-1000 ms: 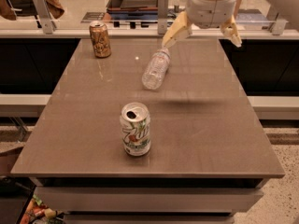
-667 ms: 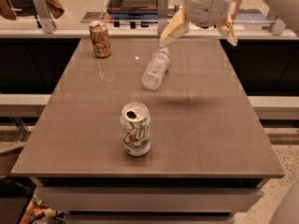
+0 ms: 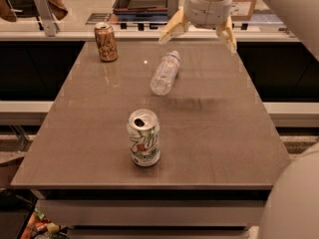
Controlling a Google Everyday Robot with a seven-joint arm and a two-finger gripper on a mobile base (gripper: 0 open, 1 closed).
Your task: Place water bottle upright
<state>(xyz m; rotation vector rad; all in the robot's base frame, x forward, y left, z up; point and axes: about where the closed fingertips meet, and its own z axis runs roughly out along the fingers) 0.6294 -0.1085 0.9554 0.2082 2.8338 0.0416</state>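
The water bottle (image 3: 165, 72), clear ribbed plastic with a white cap, lies on its side on the brown table (image 3: 224, 133), cap pointing to the far side. My gripper (image 3: 199, 33) hangs above the table's far edge, just beyond and to the right of the bottle. Its two yellowish fingers (image 3: 171, 28) are spread wide apart and hold nothing.
A white-green soda can (image 3: 144, 138) stands upright in the near middle of the table. A gold-brown soda can (image 3: 105, 42) stands at the far left corner. Behind the table runs a counter with a tray (image 3: 142, 4). My arm fills the right edge.
My gripper has moved a little to the left. The bottle and both cans have not moved.
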